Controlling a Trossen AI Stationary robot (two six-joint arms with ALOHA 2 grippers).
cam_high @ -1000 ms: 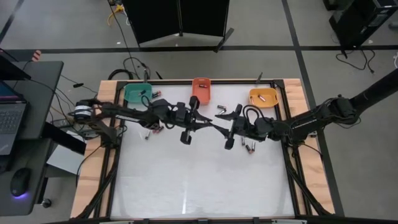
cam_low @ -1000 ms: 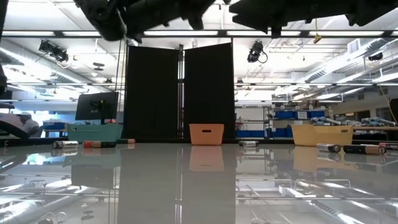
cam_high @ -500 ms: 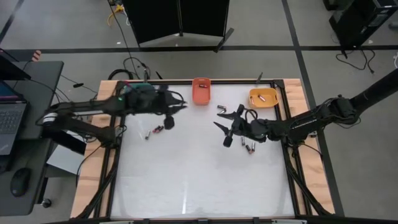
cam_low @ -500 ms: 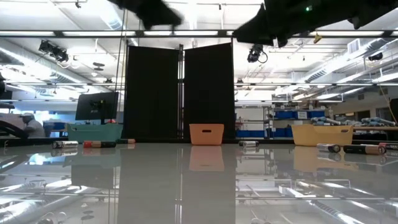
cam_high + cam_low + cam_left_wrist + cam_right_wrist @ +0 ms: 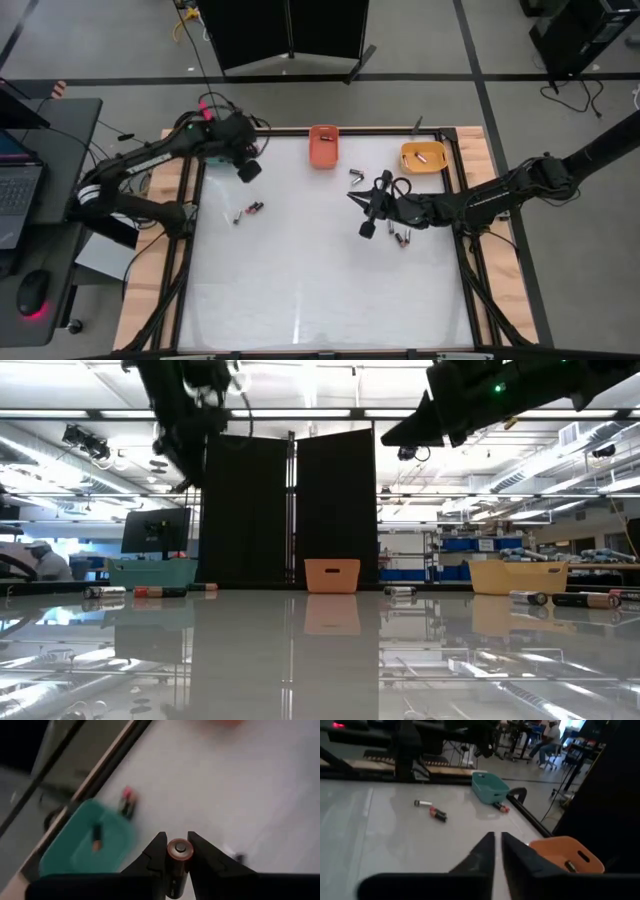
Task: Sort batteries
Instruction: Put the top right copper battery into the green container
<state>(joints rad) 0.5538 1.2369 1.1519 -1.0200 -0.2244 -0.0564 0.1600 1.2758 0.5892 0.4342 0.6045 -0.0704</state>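
Observation:
My left gripper is at the table's far left, high above it, and is shut on a battery. In the left wrist view the teal bin, with a battery in it, lies below and beside the fingers. My right gripper hovers right of the table's middle, its fingers close together with nothing between them. Loose batteries lie on the table at the left, near the orange bin and by the right arm. The orange bin and the yellow bin stand along the far edge. My left gripper pinches the battery's sides between its two fingers. The battery lies along the fingers, and its round end shows at the fingertips. It is lifted clear, high above the table.
Another battery lies on the table next to the teal bin. The dark frame rails run along the table's edges. In the low view both arms hang overhead, the left one and the right one.
My left gripper has swung from the table's middle toward the far left corner, up to the teal bin, still shut on the battery. My right gripper has stayed near its place right of the middle.

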